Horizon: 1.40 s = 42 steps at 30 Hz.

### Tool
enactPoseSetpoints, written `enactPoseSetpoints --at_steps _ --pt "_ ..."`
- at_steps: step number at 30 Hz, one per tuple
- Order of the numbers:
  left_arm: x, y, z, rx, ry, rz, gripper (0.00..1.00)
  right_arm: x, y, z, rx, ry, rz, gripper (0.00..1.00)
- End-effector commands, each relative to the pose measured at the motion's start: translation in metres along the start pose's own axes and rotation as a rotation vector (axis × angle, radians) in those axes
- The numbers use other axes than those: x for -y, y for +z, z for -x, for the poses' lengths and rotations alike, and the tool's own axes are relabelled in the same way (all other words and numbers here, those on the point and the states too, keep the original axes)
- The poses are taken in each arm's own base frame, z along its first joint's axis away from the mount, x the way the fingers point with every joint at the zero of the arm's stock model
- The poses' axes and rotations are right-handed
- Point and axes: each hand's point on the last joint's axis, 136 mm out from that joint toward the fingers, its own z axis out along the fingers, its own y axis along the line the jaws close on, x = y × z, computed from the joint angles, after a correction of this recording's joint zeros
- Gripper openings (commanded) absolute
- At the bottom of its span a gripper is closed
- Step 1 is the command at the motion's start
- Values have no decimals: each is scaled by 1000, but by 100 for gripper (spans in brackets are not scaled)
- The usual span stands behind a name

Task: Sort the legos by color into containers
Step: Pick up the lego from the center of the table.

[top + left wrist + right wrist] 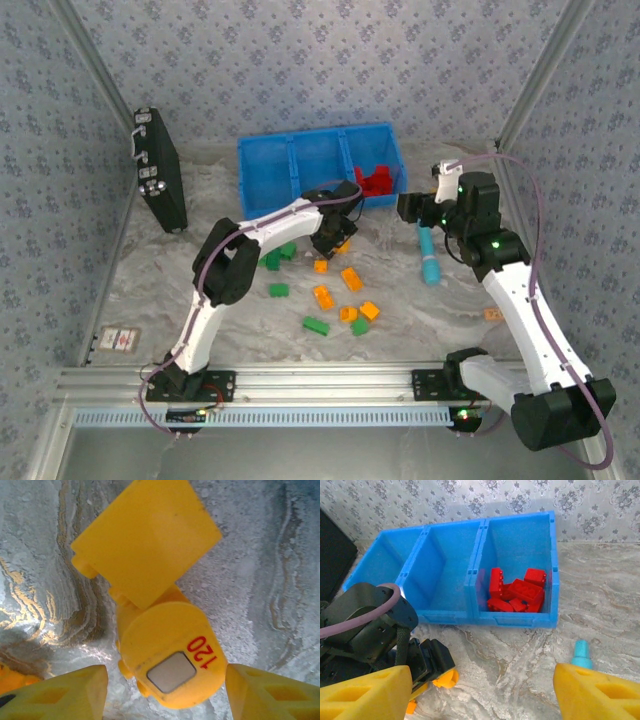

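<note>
**Legos.** I count the red legos (517, 592) as one heap in the right-hand compartment of the bin (520, 518), at the centre of the right wrist view. The orange legos (352, 279) and green legos (278, 291) lie loose on the worktop (420, 310). They are scattered across the middle of the top view, below the bin, with the greens mostly to the left and bottom of the scatter.

**Orange brick (170, 655).** It sits at the lower centre of the left wrist view. It has a rounded face with a red "120" and a grey square patch. A flat yellow slab overlaps it from the upper centre. I cannot tell whether the two are one piece.

**Left tool (335, 240).** It is lowered over the upper edge of the scatter, just below the bin. It is released: its fingers (70, 695) stand on either side of the orange brick. There is a slit of worktop on the left side. On the right side I cannot tell whether the finger touches the brick.

**Right tool (480, 695).** It is released and spread wide, with nothing between the jaws. It faces the bin from the right.

**Stick (430, 258).** It is teal and lies on the worktop right of the scatter, beneath the right arm.

**Case (160, 170).** It is black and leans at the upper left of the top view, well apart from the bin.
</note>
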Motion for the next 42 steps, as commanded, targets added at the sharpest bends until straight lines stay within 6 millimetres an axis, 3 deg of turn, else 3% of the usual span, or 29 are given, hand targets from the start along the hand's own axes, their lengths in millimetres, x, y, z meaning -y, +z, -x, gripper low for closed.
enactPoseSetpoints --at_steps 1,13,17,25,42 --pt "-11 7 3 9 -21 52 62 1 -8 0 2 12 -15 76" --pt "-22 12 1 6 -21 70 52 0 -7 -2 1 16 -11 77" --pt "-22 8 4 18 -8 72 63 0 -7 -2 0 13 -7 76" --pt "-14 -1 6 28 -1 50 70 -1 -4 -2 1 12 -4 76" --pt "-4 1 19 62 9 45 75 0 -1 -5 -10 1 -13 77"
